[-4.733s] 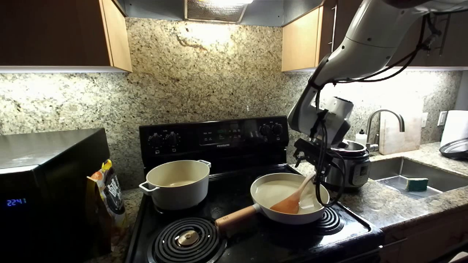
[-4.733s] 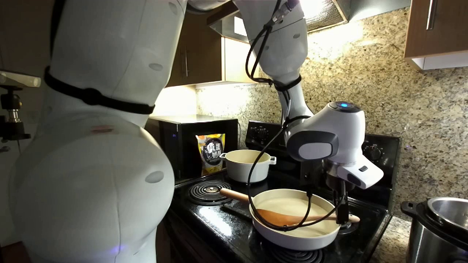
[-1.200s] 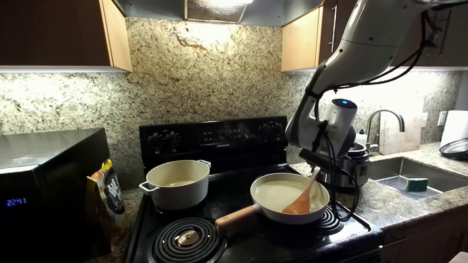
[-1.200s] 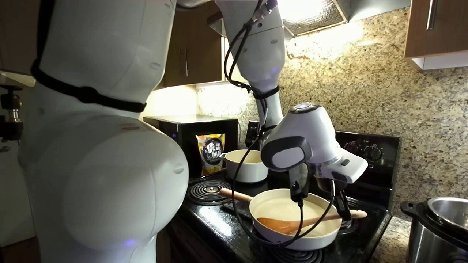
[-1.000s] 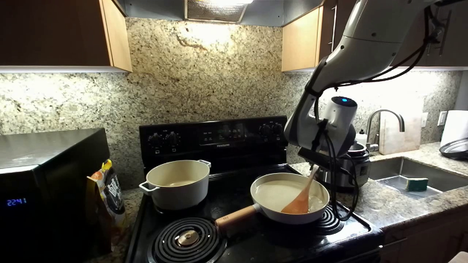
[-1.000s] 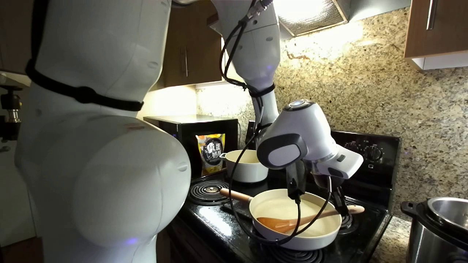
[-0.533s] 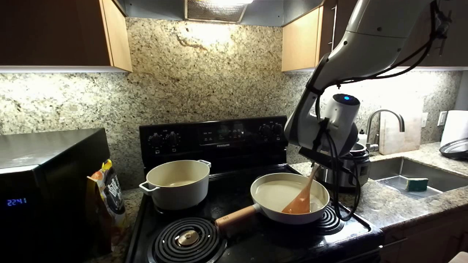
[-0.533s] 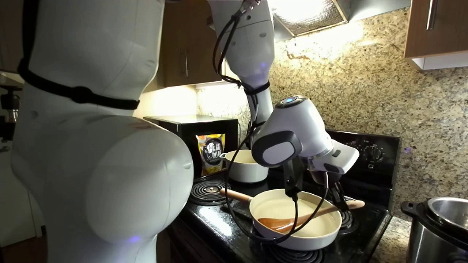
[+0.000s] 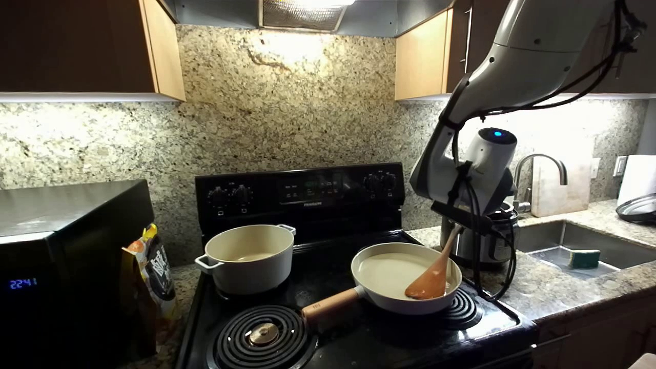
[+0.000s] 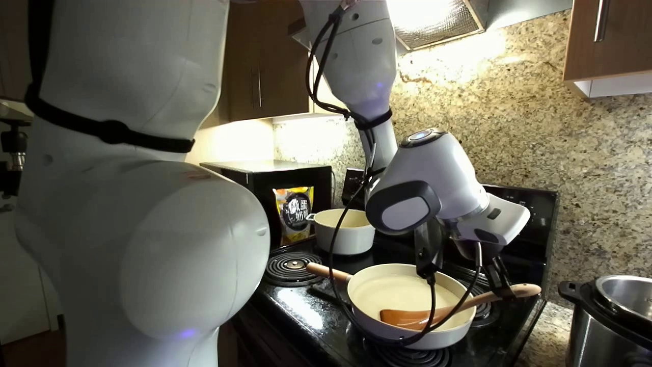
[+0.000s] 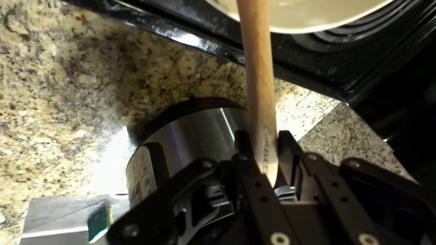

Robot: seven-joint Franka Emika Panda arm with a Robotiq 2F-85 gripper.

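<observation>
Presently: spatula (image 9: 435, 274), wooden, orange-brown blade (image 10: 405, 318), paler handle (image 11: 260, 75) (dark lettering near its end) | blade low within pan (image 9: 387, 271), long axis slanting up over the rim, handle toward cooker (image 10: 606, 336) | gripper (image 11: 264, 146) clamped on handle

it's a kitchen; stove (image 9: 359, 341) and sink (image 9: 592, 240) show it.
</observation>
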